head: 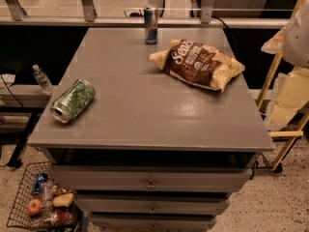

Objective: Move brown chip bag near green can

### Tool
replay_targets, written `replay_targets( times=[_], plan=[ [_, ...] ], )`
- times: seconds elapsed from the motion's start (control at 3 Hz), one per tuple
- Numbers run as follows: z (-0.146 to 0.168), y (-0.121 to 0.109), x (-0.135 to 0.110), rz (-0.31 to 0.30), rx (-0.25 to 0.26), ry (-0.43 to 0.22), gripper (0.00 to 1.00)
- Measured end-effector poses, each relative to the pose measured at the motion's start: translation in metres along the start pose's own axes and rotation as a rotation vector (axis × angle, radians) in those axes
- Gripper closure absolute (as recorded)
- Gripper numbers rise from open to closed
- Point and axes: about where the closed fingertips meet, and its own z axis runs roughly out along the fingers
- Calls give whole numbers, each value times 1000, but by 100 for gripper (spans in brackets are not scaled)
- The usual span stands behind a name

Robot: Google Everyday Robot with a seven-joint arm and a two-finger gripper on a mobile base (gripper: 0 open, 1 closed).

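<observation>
The brown chip bag [197,64] lies flat on the far right part of the grey table top [145,110], dark brown in the middle with tan ends. The green can [73,100] lies on its side near the table's left edge, its silver open end facing the front left. The bag and the can are far apart, with bare table between them. My gripper shows at the right edge of the camera view. A white rounded shape [297,37] sits at the upper right edge; it is part of my arm.
A tall slim blue-and-silver can [151,25] stands upright at the table's far edge. Drawers [150,183] run below the top. A wire basket [41,202] with items sits on the floor at the left. A water bottle [42,79] and a wooden frame [280,105] flank the table.
</observation>
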Motion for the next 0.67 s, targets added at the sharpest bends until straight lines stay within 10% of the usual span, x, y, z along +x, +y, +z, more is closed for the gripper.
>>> replay_targets(
  times=[0.67],
  plan=[
    [15,-21,-15,25,14,-66,0]
  ],
)
